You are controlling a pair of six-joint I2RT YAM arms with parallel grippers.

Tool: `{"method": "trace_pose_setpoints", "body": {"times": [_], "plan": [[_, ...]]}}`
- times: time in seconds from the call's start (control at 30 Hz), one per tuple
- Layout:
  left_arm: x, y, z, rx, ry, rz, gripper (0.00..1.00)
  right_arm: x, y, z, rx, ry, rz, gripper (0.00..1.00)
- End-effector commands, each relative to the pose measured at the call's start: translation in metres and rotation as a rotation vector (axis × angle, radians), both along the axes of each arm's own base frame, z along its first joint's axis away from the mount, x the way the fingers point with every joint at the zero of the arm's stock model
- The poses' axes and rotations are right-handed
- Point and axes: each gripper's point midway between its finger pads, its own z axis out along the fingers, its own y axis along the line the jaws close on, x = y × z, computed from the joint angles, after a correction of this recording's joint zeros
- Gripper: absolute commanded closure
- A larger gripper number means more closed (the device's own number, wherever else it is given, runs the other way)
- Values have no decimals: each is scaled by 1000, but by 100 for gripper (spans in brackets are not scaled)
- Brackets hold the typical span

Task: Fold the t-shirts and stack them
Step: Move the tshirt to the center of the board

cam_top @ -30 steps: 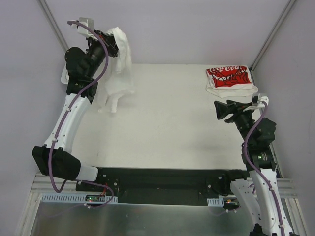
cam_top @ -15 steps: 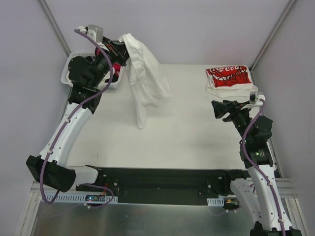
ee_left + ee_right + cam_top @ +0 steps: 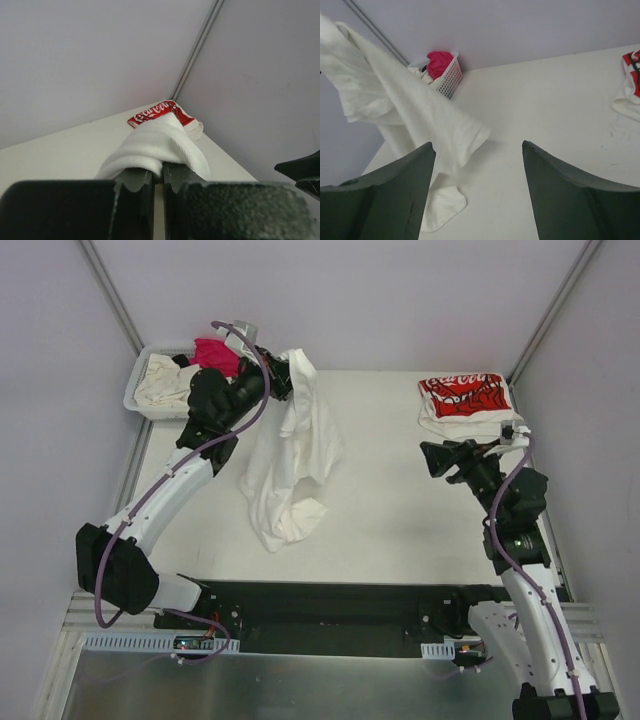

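Basket: a white slotted basket (image 3: 135,400) sits at the far left corner of the worktop (image 3: 380,500).
Basket contents: a cream shirt (image 3: 165,385) lies bunched in the near part and a magenta shirt (image 3: 215,353) is heaped at the far end. In the right wrist view the magenta one pokes above the rim.
Left gripper: the left gripper (image 3: 283,373) is raised just right of the basket, near the far edge. Its jaws are clamped tight on a fold of the plain white shirt (image 3: 295,455), and in the left wrist view the cloth bulges over the closed fingertips.
Plain white shirt: it hangs from that grip and drapes down toward the near side. Its lower end is crumpled on the worktop left of centre.
Right gripper: the right gripper (image 3: 430,458) is off the surface on the right side and points toward the hanging shirt. Its jaws are spread wide with nothing between them.
Red-print shirt: the red-print shirt (image 3: 462,397) lies folded flat at the far right corner, print upward, with a white edge along its near side. It is well apart from the white shirt.
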Motion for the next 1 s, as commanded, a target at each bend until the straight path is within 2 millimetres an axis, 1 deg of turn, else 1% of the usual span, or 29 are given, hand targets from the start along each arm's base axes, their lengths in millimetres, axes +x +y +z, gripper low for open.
{"method": "trace_pose_setpoints", "body": {"times": [0.0, 0.07, 0.1, 0.17, 0.2, 0.23, 0.27, 0.3, 0.33, 0.37, 0.4, 0.43, 0.47, 0.5, 0.53, 0.57, 0.6, 0.67, 0.73, 0.77, 0.83, 0.87, 0.9, 0.93, 0.97], "plan": [[-9, -8, 32, -52, -112, -30, 100, 9, 24, 5, 43, 34, 97, 25], [-5, -12, 25, -46, -97, -35, 100, 10, 36, -1, 32, 72, 134, 23], [-4, -16, 21, -42, -88, -41, 100, 11, 48, -2, 27, 88, 169, 23], [-1, -20, 15, -37, -76, -42, 100, 13, 60, -8, 14, 112, 199, 22], [0, -22, 11, -34, -67, -46, 100, 8, 76, -5, 5, 114, 245, 22], [1, -24, 9, -32, -63, -49, 100, 15, 83, -14, -11, 146, 243, 21], [3, -25, 6, -31, -57, -47, 100, 15, 89, -17, -32, 155, 255, 21], [3, -28, 3, -27, -52, -53, 100, 11, 104, -13, -45, 153, 290, 21], [3, -30, 2, -25, -50, -59, 100, 17, 108, -20, -62, 174, 280, 20], [3, -31, 1, -25, -48, -59, 100, 18, 112, -22, -65, 179, 279, 20], [2, -32, 1, -25, -48, -62, 100, 18, 118, -21, -70, 175, 289, 20], [2, -34, 0, -22, -48, -64, 100, 21, 121, -16, -68, 167, 292, 20], [1, -34, 0, -19, -51, -65, 100, 26, 124, -20, -73, 184, 293, 20], [2, -34, 0, -19, -49, -60, 100, 26, 129, -21, -78, 187, 304, 20], [2, -34, 0, -16, -52, -59, 100, 28, 134, -14, -78, 177, 318, 20], [1, -35, -2, -14, -48, -62, 100, 32, 140, -22, -89, 199, 325, 20], [1, -35, -2, -13, -46, -64, 100, 32, 147, -24, -99, 204, 341, 20], [0, -36, -4, -9, -45, -68, 100, 36, 153, -19, -106, 196, 347, 20], [-1, -36, -4, -7, -45, -66, 100, 40, 163, -25, -116, 207, 364, 20], [-1, -36, -5, -6, -43, -64, 100, 42, 168, -19, -114, 199, 372, 20], [-1, -36, -4, -5, -46, -62, 100, 45, 179, -26, -127, 216, 392, 20], [-1, -36, -5, -2, -44, -63, 100, 45, 183, -25, -130, 214, 400, 20], [-1, -36, -5, -2, -46, -63, 100, 44, 189, -20, -129, 204, 412, 20], [-1, -35, -5, -1, -47, -62, 100, 47, 192, -25, -139, 217, 413, 20], [-1, -36, -4, 0, -50, -63, 100, 48, 195, -24, -141, 213, 414, 21]]}}
